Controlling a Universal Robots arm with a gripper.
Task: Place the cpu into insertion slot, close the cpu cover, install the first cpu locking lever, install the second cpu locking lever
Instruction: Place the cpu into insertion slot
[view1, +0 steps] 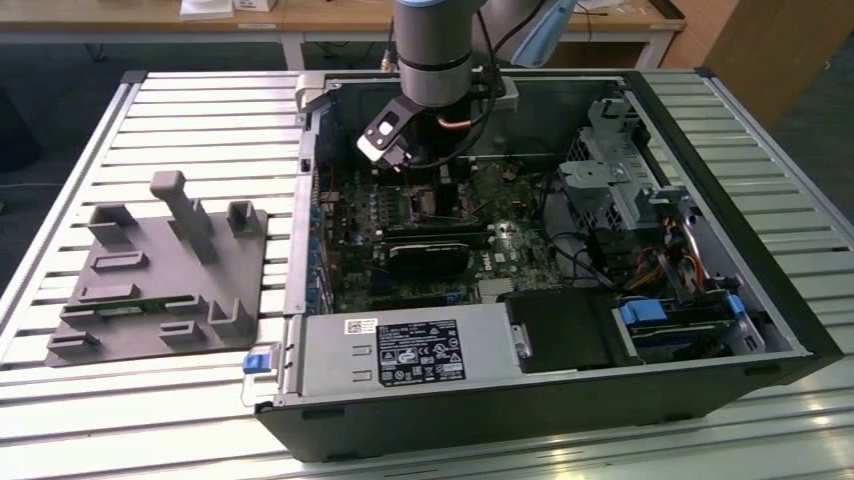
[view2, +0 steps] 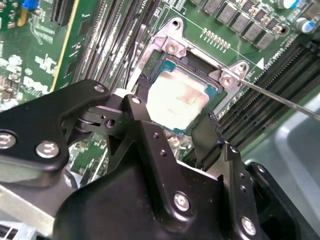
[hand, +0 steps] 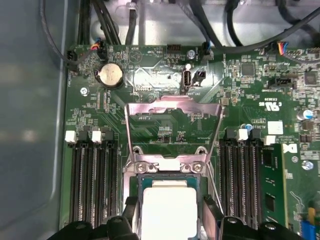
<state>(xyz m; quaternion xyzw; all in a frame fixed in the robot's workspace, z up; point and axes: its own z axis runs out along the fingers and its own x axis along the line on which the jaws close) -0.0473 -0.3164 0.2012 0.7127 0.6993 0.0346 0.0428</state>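
Black gripper (view2: 177, 107) sits closest in both wrist views, jaws open at two opposite edges of the cpu (view2: 180, 97), not clamped on it. The cpu lies flat in the insertion slot (view2: 159, 59). The cpu cover (hand: 172, 107) stands open, tipped up off the slot on its hinge. A thin locking lever (view2: 280, 100) sticks out from the slot corner, unlatched. Exterior view, its left to its right: grey moulded fixture (view1: 147, 270) on slatted surface (view1: 200, 110); open computer case (view1: 534, 410); arm (view1: 434, 50) reaching down over green motherboard (view1: 514, 260); drive cage (view1: 674, 325) at far right.
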